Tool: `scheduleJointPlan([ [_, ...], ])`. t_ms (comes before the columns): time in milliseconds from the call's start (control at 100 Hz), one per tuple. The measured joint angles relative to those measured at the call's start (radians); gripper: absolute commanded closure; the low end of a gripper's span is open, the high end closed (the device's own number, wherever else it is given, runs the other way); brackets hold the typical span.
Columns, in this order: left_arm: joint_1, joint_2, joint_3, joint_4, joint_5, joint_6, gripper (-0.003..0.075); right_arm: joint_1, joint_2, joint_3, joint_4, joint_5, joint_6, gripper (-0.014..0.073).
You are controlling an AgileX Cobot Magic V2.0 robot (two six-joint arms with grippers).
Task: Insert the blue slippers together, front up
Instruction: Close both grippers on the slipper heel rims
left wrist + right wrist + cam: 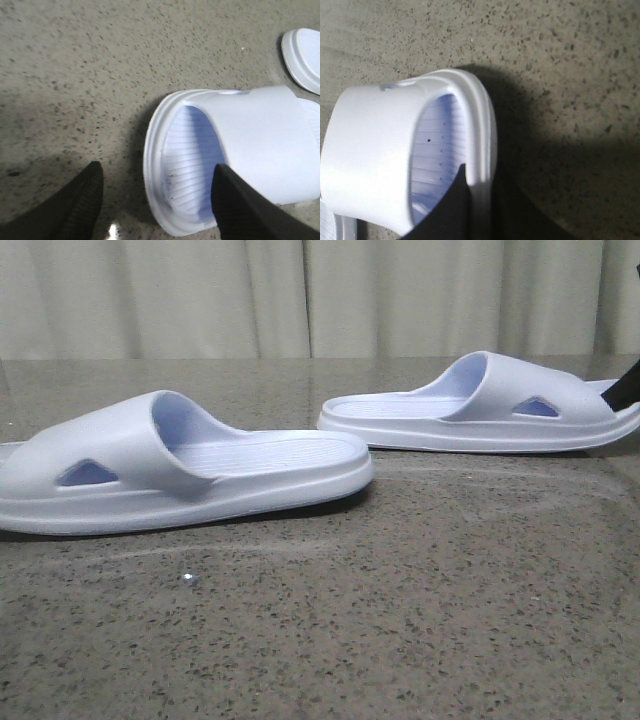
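Inspector: Slippers lie apart on the speckled table [400, 620], both sole-down. Near slipper [180, 475] sits front-left, heel end pointing right. Far slipper [480, 405] sits back-right, heel end pointing left.

Clerk: Left gripper [160, 200]?

Inspector: Spread wide. One finger [235, 210] is over the toe opening of the near slipper [235, 150]; the other hangs outside the rim, over bare table. Nothing is clamped.

Clerk: Right gripper?

Inspector: Its dark finger [447, 210] reaches into the toe opening of the far slipper [385, 155], under the strap. A second dark shape lies outside the rim. Whether they pinch the rim, I cannot tell. In the front view, only a dark tip [625, 390] shows by that slipper's toe end.
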Motion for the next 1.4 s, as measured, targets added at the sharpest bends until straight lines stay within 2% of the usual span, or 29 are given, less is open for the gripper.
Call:
scheduleJointPlan([
  [130,0.021,0.08,-0.002,-0.087,0.05,0.091,0.0317,0.0,-0.018,0.0,0.0,0.007,0.0,0.0692],
  [660,0.05,0.21,-0.026,-0.213,0.105,0.247,0.0322,0.0,-0.026,0.0,0.0,0.017,-0.002,0.0693],
  [760,0.05,0.239,-0.041,-0.227,0.118,0.261,0.0396,0.0,-0.026,0.0,0.0,0.018,-0.002,0.0693],
  [980,0.05,0.297,-0.062,-0.221,0.153,0.272,0.07,0.0,-0.026,0.0,-0.002,0.019,-0.002,0.0693],
  [1230,0.05,0.301,-0.076,-0.215,0.185,0.274,0.0705,0.0,-0.026,0.0,-0.004,0.033,-0.004,0.0693],
  [1400,0.05,0.275,-0.143,-0.211,0.181,0.277,0.0705,0.0,-0.049,0.0,0.003,0.042,-0.004,0.0693],
])
